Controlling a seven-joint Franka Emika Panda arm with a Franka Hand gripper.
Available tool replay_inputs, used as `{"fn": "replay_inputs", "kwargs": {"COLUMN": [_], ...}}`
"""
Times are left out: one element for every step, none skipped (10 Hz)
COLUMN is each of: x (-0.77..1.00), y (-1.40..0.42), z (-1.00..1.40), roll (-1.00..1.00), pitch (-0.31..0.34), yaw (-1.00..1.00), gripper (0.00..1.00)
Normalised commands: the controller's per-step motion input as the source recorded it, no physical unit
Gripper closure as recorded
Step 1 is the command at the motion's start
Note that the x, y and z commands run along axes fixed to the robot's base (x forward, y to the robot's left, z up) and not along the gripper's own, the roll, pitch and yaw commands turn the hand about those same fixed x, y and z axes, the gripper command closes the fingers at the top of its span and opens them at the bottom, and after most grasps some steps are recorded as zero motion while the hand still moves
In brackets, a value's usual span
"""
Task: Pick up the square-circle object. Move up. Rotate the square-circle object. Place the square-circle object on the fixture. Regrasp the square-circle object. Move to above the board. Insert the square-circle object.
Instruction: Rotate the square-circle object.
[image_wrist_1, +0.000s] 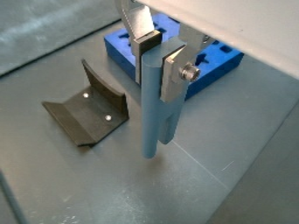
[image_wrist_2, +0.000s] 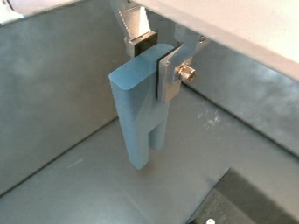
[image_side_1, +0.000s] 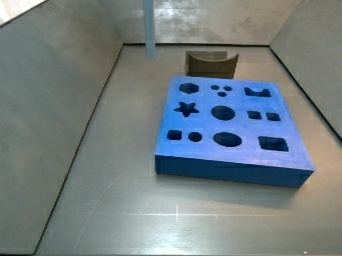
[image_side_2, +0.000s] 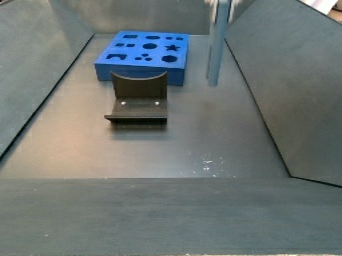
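Blue-grey peg, the square-circle object (image_wrist_1: 156, 105), hangs upright in the hand (image_wrist_1: 159, 54), silver fingers (image_wrist_1: 176, 72) clamped on its upper part, well clear of the tabletop (image_wrist_1: 233, 166). Likely the set-down step: lower straight, then loosen grip w/o turning, so the peg ends upright on the table beside the fixture (image_wrist_1: 87, 108). Peg looks smooth, matte, slab-sided. Fixture is dark, angular, w/ small bright dots. Board (image_side_1: 230, 129) is thick blue w/ star, round & square holes.

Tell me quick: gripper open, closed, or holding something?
Gripper: closed on the blue-grey peg, held upright above the floor beside the fixture.
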Motion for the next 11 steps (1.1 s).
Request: {"fn": "replay_inputs", "kwargs": {"x": [0.01, 0.01, 0.02, 0.02, 0.03, 0.02, 0.01, 0.01, -0.01, 0.00, 0.00], "y": [0.02, 0.03, 0.04, 0.04, 0.03, 0.03, 0.02, 0.02, 0.01, 0.01, 0.01], "z": [-1.00, -1.00, -0.89, -0.77, -0.55, -0.34, -0.30, -0.30, -0.30, -0.30, -0.30], "roll": [-0.08, -0.05, -0.04, -0.02, 0.00, 0.02, 0.03, 0.03, 0.03, 0.03, 0.03], "pitch": [-0.042, -0.044, -0.037, -0.034, -0.028, -0.027, -0.020, -0.020, -0.012, -0.013, -0.014], "yaw": [-0.06, -0.06, -0.06, -0.06, -0.05, -0.05, -0.05, -0.05, -0.05, -0.05, -0.05], "gripper": [1.00, 1.00, 1.00, 1.00, 1.00, 1.00, 1.00, 1.00, 1.00, 1.00, 1.00]}}
